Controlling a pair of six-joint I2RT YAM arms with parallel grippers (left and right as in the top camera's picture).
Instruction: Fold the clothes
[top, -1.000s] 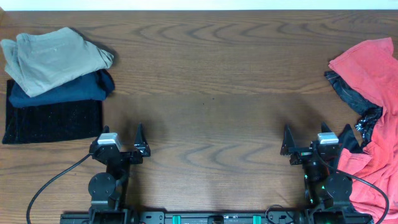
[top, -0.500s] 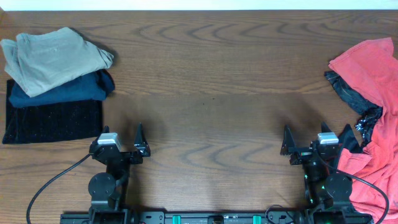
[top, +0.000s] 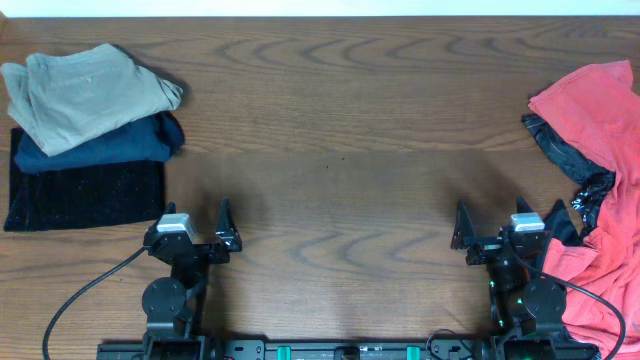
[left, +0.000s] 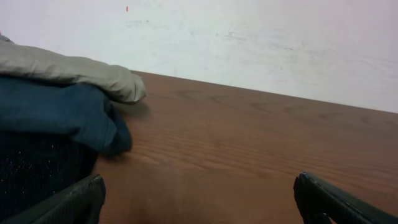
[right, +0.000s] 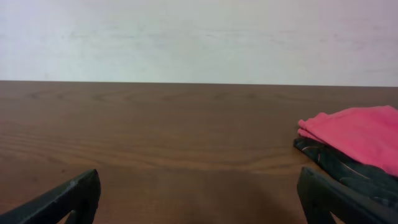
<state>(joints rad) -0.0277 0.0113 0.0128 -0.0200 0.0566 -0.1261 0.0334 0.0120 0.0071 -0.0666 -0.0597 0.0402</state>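
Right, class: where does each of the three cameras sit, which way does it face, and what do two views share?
Overhead: above the table, looking straight down; both arms show at the near edge, left gripper and right gripper open.
Left wrist: low over the table, facing the far wall; own fingertips in the bottom corners, folded stack at left.
Right wrist: same low outlook; own fingertips, coral-red garment over black jersey at right.
Shared: overhead and left wrist both show the folded stack.
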